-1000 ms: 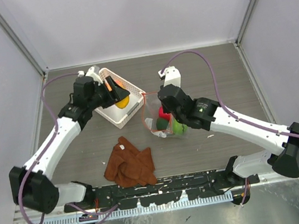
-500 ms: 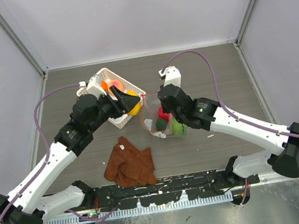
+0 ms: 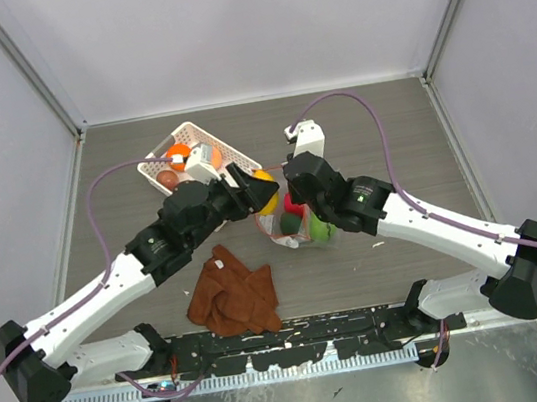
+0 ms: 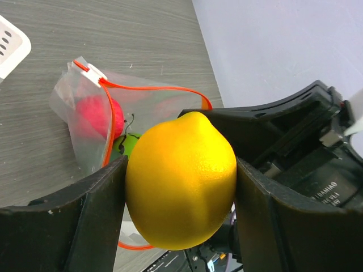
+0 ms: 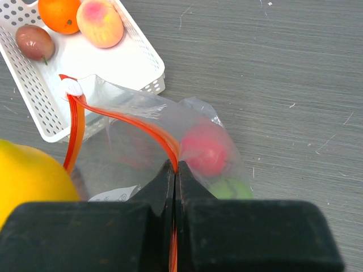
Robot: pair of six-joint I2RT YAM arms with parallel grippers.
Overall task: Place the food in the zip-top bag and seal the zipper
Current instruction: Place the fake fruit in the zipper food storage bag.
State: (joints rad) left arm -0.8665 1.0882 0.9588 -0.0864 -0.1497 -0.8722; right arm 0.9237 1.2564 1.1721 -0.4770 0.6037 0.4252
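Left gripper [image 4: 180, 224] clamped on yellow lemon-shaped toy fruit [image 4: 180, 170], beside clear plastic zip-top bag [image 5: 142, 150] at worktop centre, right gripper [image 5: 174, 170] pinched tight on orange-red zipper strip [image 5: 136, 123].

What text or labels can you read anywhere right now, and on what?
Nothing legible.
White print on the black arm housing: too blurred to read.
Dark marks on the white label inside the zip-top bag: too small to read.
On the yellow fruit and basket: no text.
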